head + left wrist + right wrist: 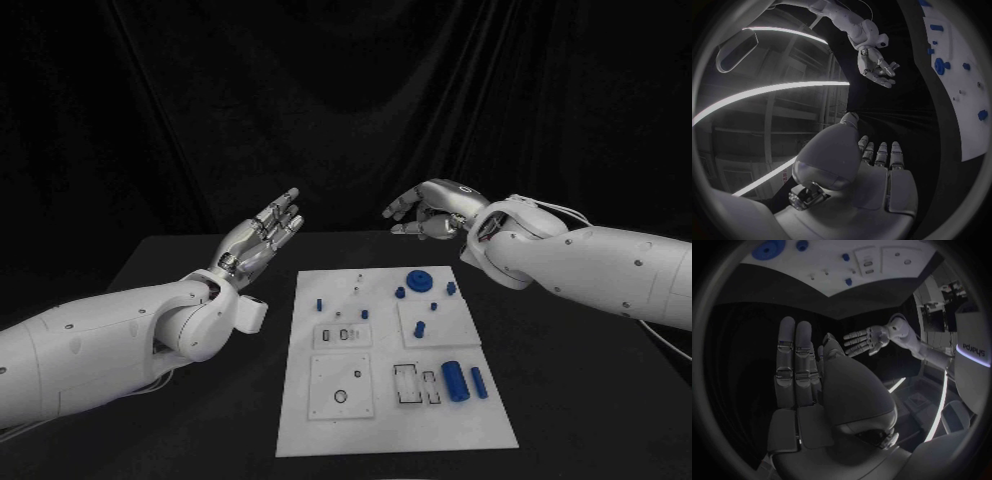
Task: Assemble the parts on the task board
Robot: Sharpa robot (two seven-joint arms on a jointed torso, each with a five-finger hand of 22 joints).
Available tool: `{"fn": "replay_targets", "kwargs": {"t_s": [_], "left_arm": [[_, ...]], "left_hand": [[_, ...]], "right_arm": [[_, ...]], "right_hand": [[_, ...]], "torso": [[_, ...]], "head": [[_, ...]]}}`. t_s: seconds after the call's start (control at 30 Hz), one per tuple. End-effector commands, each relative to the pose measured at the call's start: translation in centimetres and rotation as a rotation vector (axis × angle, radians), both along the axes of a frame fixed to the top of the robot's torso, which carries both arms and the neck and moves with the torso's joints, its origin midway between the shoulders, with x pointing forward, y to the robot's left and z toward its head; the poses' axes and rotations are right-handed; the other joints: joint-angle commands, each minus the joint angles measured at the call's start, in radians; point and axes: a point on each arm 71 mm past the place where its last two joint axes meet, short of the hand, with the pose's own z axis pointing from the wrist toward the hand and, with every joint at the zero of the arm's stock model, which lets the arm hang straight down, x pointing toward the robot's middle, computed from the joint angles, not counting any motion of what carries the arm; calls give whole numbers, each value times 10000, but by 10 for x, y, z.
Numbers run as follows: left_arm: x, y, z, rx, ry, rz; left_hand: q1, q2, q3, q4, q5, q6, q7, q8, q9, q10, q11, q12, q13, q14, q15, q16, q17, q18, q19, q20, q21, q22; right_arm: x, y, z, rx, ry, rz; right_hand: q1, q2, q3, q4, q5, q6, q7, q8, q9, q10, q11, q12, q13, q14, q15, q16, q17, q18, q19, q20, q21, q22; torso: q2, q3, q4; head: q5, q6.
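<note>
The white task board (325,430) lies flat in the middle of the black table, also seen at the rim of the left wrist view (967,130) and the right wrist view (879,277). Several small blue parts lie on it: a round toothed disc (420,281), a long cylinder (454,381) and a shorter peg (477,382). My left hand (261,238) hovers above the table beyond the board's far left corner, fingers straight and apart, holding nothing. My right hand (428,210) hangs above the far edge behind the board, fingers loosely curved, empty.
Black cloth hangs behind the table. Bare black tabletop (606,400) lies on both sides of the board. Recessed outlines and small holes (342,383) mark the board's near half.
</note>
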Motion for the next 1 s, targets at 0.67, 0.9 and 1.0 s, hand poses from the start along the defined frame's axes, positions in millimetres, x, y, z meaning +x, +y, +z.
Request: {"fn": "replay_targets", "kwargs": {"t_s": [0.67,0.9,1.0], "left_arm": [[2,-4,1,-808,-775,-749],[3,-7,-1,-858,-648,-926],[3,-8,-2,-844,-620,-1026]], "left_hand": [[280,43,237,-100,120,242,86,56,36,2,75,-35,-14,-4,229,-36,-9,192,8,345,-58,-17],[306,58,277,-111,123,324,123,69,46,2,108,-35,-14,-4,260,-36,-9,240,8,428,-58,-17],[324,68,303,-119,121,370,149,75,51,2,134,-35,-14,-4,274,-36,-9,272,8,477,-58,-17]], "right_arm": [[0,11,-63,-4681,120,190],[-1,11,-71,-4676,190,236],[-1,12,-73,-4671,200,295]], "right_hand": [[-573,-1672,2634,422,-263,450,-132,-273,504,643,-310,-1377,35,1106,-304,7290,6992,-609,357,-242,7348,8346],[-1242,-1875,2491,397,-883,523,-135,-251,603,737,-366,-1303,144,1540,-358,8194,8318,-819,927,-287,8261,9616],[-1145,-1862,2580,337,-602,500,-134,-266,617,665,-362,-1338,143,1520,-354,8193,8287,-817,894,-284,8278,9652]], "torso": [[-2,-1,0],[-1,-2,-2],[-2,-2,-2]], "head": [[34,-343],[29,-400],[22,-412]]}}
